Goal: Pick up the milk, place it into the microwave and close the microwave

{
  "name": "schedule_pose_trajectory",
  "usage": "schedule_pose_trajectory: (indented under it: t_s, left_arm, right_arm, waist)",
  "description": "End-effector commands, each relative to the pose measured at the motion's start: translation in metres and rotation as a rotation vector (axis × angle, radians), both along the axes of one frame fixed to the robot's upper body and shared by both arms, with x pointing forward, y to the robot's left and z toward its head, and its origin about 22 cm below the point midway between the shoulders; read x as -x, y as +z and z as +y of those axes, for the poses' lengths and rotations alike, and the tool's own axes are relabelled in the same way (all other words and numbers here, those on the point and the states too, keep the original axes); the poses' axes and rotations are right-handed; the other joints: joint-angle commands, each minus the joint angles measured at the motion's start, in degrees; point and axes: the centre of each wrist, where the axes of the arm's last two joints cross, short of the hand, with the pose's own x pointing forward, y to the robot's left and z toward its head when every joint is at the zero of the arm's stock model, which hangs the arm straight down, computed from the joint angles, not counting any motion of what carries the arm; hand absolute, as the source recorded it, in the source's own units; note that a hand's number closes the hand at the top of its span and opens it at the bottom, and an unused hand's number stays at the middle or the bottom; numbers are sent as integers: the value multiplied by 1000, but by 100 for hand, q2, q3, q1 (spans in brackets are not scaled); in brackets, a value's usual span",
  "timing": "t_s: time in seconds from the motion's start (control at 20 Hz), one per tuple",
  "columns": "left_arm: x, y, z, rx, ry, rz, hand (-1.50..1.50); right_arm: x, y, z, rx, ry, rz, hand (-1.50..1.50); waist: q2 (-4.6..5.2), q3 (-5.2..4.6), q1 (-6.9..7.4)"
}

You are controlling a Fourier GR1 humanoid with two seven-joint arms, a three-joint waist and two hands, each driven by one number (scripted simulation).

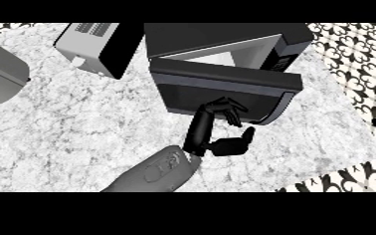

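Observation:
The black microwave (220, 40) stands at the back of the counter. Its door (220, 82) is ajar, swung out at the right end, and a strip of the pale inside (217, 57) shows above the door's top edge. My left hand (209, 132) comes in from the lower edge. Its bent fingers (224, 107) rest against the door's outer face and its thumb (238, 142) is spread to the right, holding nothing. No milk carton shows; the door hides most of the microwave's inside. The right hand is out of view.
A light grey boxy appliance (92, 47) with a black side stands left of the microwave. A grey rounded object (11, 74) pokes in at the left edge. The marble counter (81, 129) ends at the right, where a patterned surface (345, 50) begins.

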Motion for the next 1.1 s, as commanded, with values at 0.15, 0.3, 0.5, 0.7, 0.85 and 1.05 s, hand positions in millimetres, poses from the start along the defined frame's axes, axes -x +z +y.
schedule_pose_trajectory:
  t_s: [0.15,0.3,0.5,0.7,0.85,1.05]
  left_arm:
    - [-26,21,-5,12,130,21,-150]
    - [-37,32,-5,48,180,32,-150]
    - [-46,40,-4,101,224,40,-150]
    - [-48,42,-4,120,257,50,-150]
    - [-48,42,-4,126,256,44,-150]
    - [-52,44,-4,134,266,41,-150]
  right_arm:
    - [-16,57,-21,189,-78,-185,-150]
    - [-22,80,-27,285,-134,-271,150]
    - [-26,92,-32,346,-155,-298,150]
    - [-29,103,-33,376,-154,-325,150]
    - [-34,108,-34,382,-173,-340,150]
    - [-35,108,-33,384,-163,-347,150]
  waist:
    - [20,-1,-304]
    - [86,-3,-266]
    - [174,-1,-283]
    - [220,5,-363]
    - [259,9,-288]
    - [257,24,-356]
